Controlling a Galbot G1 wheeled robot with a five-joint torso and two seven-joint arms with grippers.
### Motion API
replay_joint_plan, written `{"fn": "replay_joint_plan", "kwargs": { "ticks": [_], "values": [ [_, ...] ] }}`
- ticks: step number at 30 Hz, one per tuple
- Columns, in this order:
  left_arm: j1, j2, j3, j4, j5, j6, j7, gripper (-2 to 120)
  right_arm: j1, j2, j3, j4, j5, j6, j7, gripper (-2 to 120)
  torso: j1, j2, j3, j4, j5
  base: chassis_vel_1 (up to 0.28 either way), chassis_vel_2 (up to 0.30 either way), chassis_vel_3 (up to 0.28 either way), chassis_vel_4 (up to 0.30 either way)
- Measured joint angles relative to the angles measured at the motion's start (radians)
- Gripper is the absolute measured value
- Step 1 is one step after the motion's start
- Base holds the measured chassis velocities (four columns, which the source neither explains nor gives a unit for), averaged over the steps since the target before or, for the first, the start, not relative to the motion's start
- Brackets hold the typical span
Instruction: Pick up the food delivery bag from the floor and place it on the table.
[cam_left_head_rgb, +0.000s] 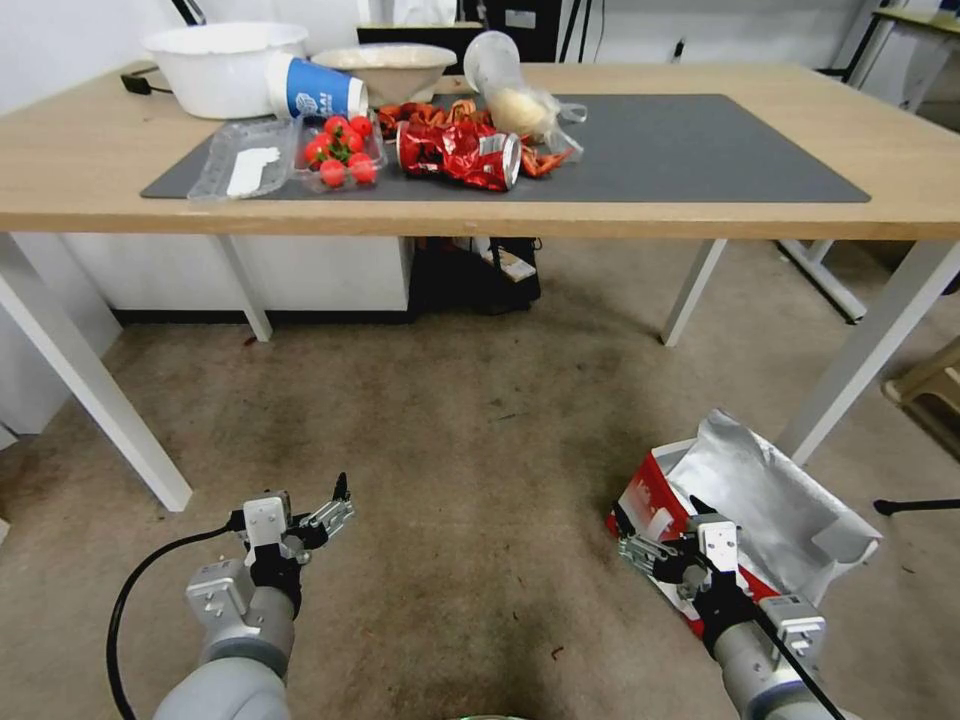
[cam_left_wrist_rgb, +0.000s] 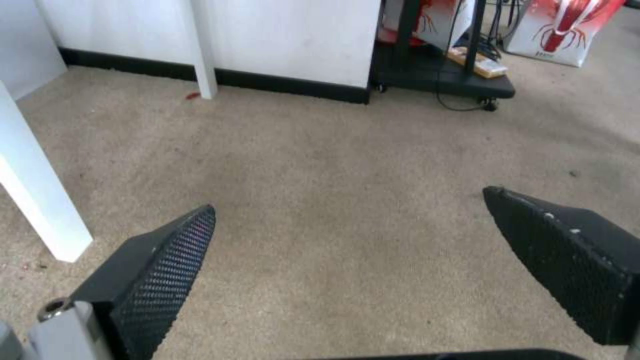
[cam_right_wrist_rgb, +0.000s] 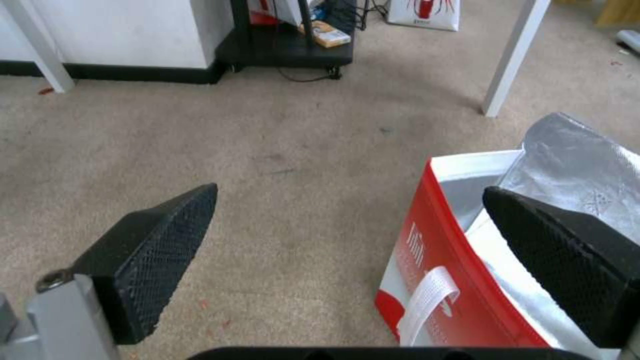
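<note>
I have the food delivery bag (cam_left_head_rgb: 745, 500) standing on the floor (cam_left_head_rgb: 450, 450) at my right, near one white leg of the counter (cam_left_head_rgb: 80, 160). Its mouth gapes open, showing crumpled silver foil lining; I cannot see anything inside it. The outside is red and white, a flat white handle (cam_right_wrist_rgb: 427, 295) hangs down the near red side, and there is white lettering on the red panel that I cannot read.

My right hand (cam_left_head_rgb: 650, 540) hangs low just at the bag's near rim, jaws spread wide. From the right wrist camera, one finger (cam_right_wrist_rgb: 567, 260) sits over the open mouth against the foil and the other is out over bare floor, so the red wall lies between them, not gripped. My left hand (cam_left_head_rgb: 335, 505) hovers over bare floor well apart from the bag, jaws also spread, holding nothing.

Up on the counter, on a dark grey mat (cam_left_head_rgb: 650, 150), I see a clear plastic punnet (cam_left_head_rgb: 340, 155) holding red cherry tomatoes, an empty-looking clear tray (cam_left_head_rgb: 240, 160) beside it with something white in it, a crumpled red drink can (cam_left_head_rgb: 460, 155), and a tipped clear plastic container (cam_left_head_rgb: 505, 90) with pale food inside. Behind them stand a white tub (cam_left_head_rgb: 220, 65), a wide white bowl (cam_left_head_rgb: 385, 65), and a blue-and-white paper cup (cam_left_head_rgb: 315, 90) lying on its side with a logo too small to read.
</note>
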Motion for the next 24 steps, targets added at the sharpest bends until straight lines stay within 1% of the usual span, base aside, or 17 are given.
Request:
{"fn": "replay_joint_plan", "kwargs": {
  "ticks": [4,5,7,9,11,14,24],
  "values": [
    [0.001,-0.001,0.002,-0.001,0.003,0.0,0.0,100,-0.001,0.0,0.001,0.0,0.0,0.001,-0.001,100,-0.001,-0.019,-0.019,0.0,0.0,0.0,0.0,0.0,0.0],
    [0.001,-0.001,0.002,-0.001,0.003,0.0,0.0,100,-0.001,0.0,0.001,0.0,0.0,0.001,-0.001,100,-0.001,-0.019,-0.019,0.0,0.0,0.0,0.0,0.0,0.0],
    [0.001,-0.002,0.004,-0.001,0.004,0.0,0.0,100,-0.001,0.0,0.002,0.0,0.0,0.001,-0.001,100,-0.001,-0.034,-0.033,0.0,0.0,0.0,0.0,0.0,0.0],
    [0.0,-0.002,0.004,-0.001,0.004,0.0,0.0,100,-0.001,0.0,0.002,-0.001,0.0,0.001,-0.001,100,-0.001,-0.038,-0.038,0.0,0.0,0.0,0.0,0.0,0.0],
    [0.0,-0.003,0.004,0.0,0.005,0.0,0.0,100,-0.001,-0.001,0.003,-0.003,0.0,0.001,-0.001,100,-0.002,-0.048,-0.038,0.0,0.0,0.0,0.0,0.0,0.0],
    [0.0,-0.003,0.004,0.0,0.005,0.0,0.0,100,-0.001,-0.001,0.003,-0.004,0.0,0.001,-0.002,100,-0.004,-0.052,-0.038,0.0,0.0,0.0,0.0,0.0,0.0],
    [-0.001,-0.002,0.003,0.004,0.005,0.0,0.0,100,0.001,-0.001,0.004,-0.01,0.0,0.001,-0.004,100,-0.005,-0.053,-0.038,0.0,0.0,0.0,0.0,0.0,0.0]
  ]
}}
